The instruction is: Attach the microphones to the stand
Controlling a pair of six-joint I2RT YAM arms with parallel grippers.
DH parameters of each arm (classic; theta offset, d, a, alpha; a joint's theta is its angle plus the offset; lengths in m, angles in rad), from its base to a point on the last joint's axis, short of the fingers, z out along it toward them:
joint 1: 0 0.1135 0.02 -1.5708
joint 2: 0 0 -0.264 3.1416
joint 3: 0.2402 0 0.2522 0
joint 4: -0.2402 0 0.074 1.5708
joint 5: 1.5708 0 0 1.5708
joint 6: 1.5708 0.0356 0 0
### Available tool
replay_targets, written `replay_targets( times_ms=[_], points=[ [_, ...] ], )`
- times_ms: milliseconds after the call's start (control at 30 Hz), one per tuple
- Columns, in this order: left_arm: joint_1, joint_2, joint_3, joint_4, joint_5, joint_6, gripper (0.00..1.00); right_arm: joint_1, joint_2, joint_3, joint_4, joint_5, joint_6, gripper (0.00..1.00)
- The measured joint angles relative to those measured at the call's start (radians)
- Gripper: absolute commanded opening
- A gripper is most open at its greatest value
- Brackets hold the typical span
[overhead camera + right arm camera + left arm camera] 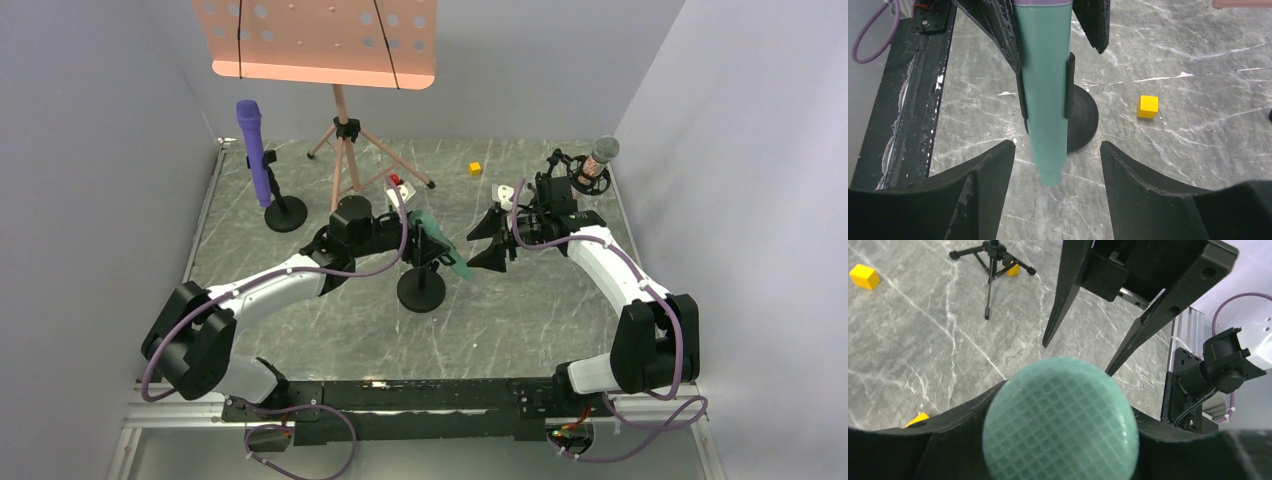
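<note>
The teal-green microphone [443,250] lies tilted in the middle stand, with my left gripper [425,232] open around it. In the left wrist view its mesh head [1060,422] fills the gap between my fingers. In the right wrist view its body [1043,85] sits in the stand's black clip [1069,82] over the round base [1085,117]. My right gripper [1055,172] is open, with the microphone's tail between its fingers untouched. The purple microphone [254,148] stands in the left stand. The glittery one [598,160] rests in the right stand.
A pink music stand [325,40] on a tripod [345,150] stands at the back centre. A yellow cube [475,168] lies at the back, and another yellow cube [1148,106] lies beside the stand base. Grey walls close in left and right. A black rail [908,100] runs along the near edge.
</note>
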Motion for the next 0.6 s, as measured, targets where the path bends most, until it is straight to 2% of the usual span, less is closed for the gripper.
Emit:
replay_targets(
  times_ms=[133,200,600],
  points=[
    [0.002,-0.024,0.001,-0.067,-0.035,-0.020,0.93,0.000,0.000,0.000,0.000,-0.002,0.002,0.74],
    [0.005,-0.038,0.000,-0.096,-0.039,-0.026,0.99,0.000,0.000,0.000,0.000,-0.002,0.002,0.77],
    [0.005,-0.250,-0.101,-0.098,-0.050,-0.054,0.99,0.000,0.000,0.000,0.000,-0.009,0.009,0.82]
  ],
)
